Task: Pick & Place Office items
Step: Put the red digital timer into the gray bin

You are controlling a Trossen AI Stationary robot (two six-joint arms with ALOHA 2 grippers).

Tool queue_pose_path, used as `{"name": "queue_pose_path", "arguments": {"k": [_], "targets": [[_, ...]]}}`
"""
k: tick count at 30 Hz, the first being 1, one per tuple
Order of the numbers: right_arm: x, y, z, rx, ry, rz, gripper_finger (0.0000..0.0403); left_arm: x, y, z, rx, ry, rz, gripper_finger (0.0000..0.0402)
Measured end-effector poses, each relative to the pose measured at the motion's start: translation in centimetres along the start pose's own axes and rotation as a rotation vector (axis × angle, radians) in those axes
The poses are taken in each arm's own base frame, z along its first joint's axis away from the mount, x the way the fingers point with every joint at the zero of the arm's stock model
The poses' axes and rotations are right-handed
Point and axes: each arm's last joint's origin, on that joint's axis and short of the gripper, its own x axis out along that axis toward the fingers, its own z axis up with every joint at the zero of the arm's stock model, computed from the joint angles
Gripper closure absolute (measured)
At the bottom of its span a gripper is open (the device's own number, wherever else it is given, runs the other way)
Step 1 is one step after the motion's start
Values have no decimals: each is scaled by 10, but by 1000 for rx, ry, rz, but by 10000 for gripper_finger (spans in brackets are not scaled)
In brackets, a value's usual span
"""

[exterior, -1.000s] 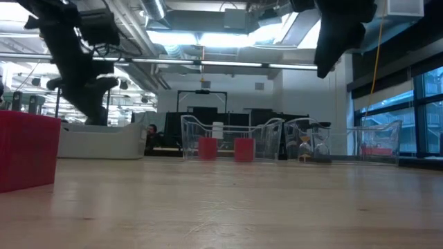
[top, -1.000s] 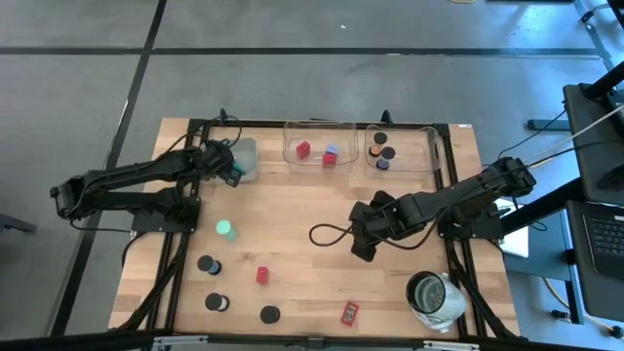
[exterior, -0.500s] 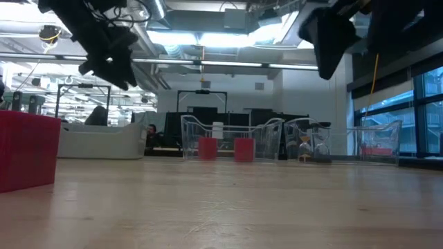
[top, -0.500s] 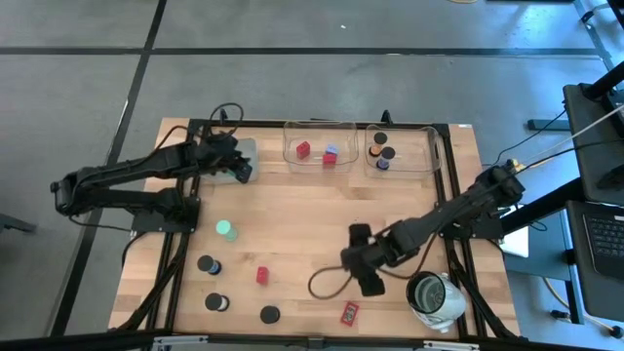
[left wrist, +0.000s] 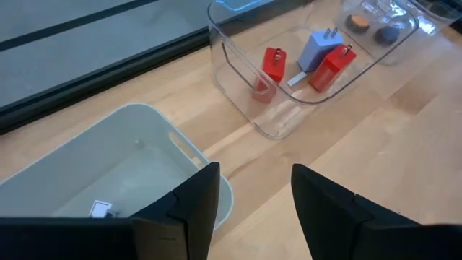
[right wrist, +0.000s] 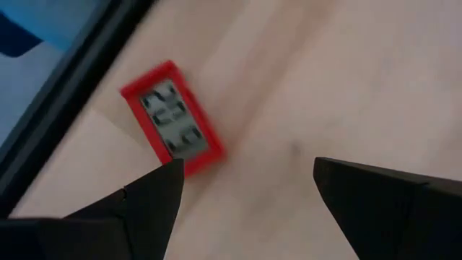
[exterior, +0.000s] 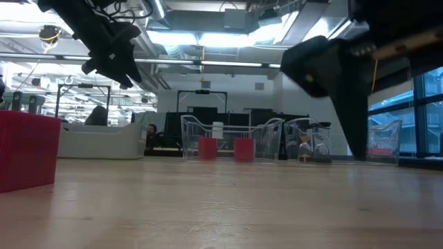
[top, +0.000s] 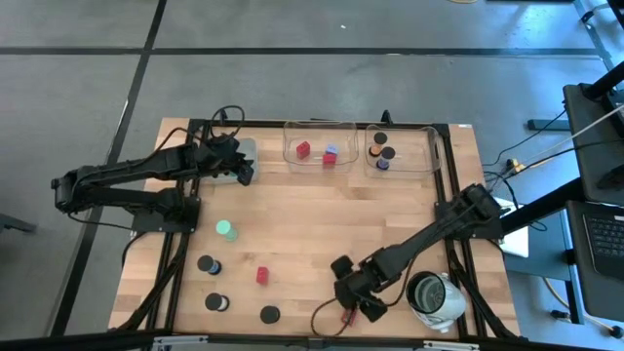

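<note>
My right gripper (top: 359, 304) (right wrist: 245, 191) hangs open just above a red block with a grey label (right wrist: 173, 130) (top: 347, 317) that lies flat near the table's near edge; the block sits ahead of the fingertips, not between them. My left gripper (top: 241, 174) (left wrist: 253, 180) stands open with nothing between its fingers above the grey tray (left wrist: 108, 166) at the far left, where a small white piece (left wrist: 101, 209) lies. Loose on the table are a green disc (top: 226, 230), a red block (top: 261, 276) and three black caps (top: 216, 302).
Two clear trays (top: 320, 146) (top: 405, 148) stand at the far edge, holding red, pale-blue and dark pieces. A silvery-white round container (top: 434, 295) stands close to the right of my right gripper. A dark cable loops (top: 327, 314) beside the red block.
My right gripper has swung toward the table's near edge and come down over the labelled red block, rolling its wrist and tipping its fingers downward. My left gripper has risen from the grey tray and tipped up from pointing steeply down. Both stay open.
</note>
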Motion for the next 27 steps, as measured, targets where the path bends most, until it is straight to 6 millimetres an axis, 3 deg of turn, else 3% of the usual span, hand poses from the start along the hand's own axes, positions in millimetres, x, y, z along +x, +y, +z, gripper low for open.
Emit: {"name": "queue_pose_path", "arguments": {"k": [6,14,21,27], "targets": [[24,11,1,-63,-12,77,91,0,0,0,-9,0,0,233],[25,26,5,-173,-52,23,92,0,0,0,-9,0,0,233],[40,26,1,-177,-15,25,92,0,0,0,-9,0,0,233],[40,25,1,-174,-14,-3,102,0,0,0,-7,1,-1,233]]}}
